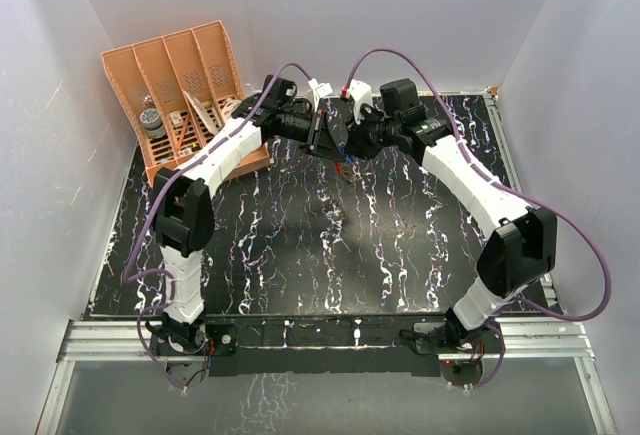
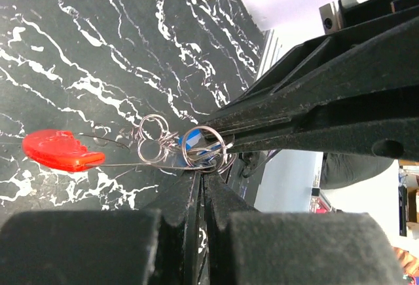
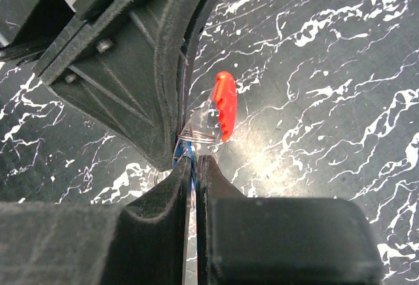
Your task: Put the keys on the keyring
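Pinching keyring [image 2: 59, 151] in left gripper [image 2: 203, 180], blue-headed key [image 2: 194, 141] in right gripper [image 3: 194, 162]

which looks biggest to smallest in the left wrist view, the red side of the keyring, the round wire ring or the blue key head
1. red side of the keyring
2. round wire ring
3. blue key head, partly hidden behind the ring, so its full size is unsure

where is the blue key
Right wrist view: the blue key is pinched in the right hand, tip to tip with the left hand over the far middle of the table, red keyring beside it.
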Action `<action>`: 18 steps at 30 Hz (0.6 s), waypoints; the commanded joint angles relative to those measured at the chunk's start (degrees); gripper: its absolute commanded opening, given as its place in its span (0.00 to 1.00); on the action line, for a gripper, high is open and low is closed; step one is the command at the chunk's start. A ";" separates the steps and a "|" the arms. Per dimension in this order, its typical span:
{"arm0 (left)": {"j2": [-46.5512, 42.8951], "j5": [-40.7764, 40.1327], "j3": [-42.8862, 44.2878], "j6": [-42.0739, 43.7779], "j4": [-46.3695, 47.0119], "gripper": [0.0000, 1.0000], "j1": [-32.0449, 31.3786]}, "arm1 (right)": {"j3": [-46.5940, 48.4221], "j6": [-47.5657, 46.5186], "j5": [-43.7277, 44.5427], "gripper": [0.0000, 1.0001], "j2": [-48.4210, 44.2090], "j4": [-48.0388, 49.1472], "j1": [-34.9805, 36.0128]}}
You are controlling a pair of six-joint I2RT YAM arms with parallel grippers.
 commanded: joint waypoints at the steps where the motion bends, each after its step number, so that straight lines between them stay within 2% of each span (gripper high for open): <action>1: 1.49 2.93 5.62 3.87 -8.06 0.00 -3.53 | 3.15 -0.07 -5.76 0.00 1.55 4.04 2.58; 4: 2.78 -1.56 7.16 4.96 -12.31 0.00 -3.51 | 0.46 -0.19 -4.51 0.00 -0.78 6.87 3.01; 8: 4.13 -4.47 7.41 4.48 -13.62 0.00 -3.56 | -3.70 0.00 -2.73 0.00 -4.85 11.02 3.08; 18: 6.10 -12.43 9.62 5.04 -18.05 0.00 -3.53 | -6.44 -0.35 -0.99 0.00 -8.94 11.28 3.17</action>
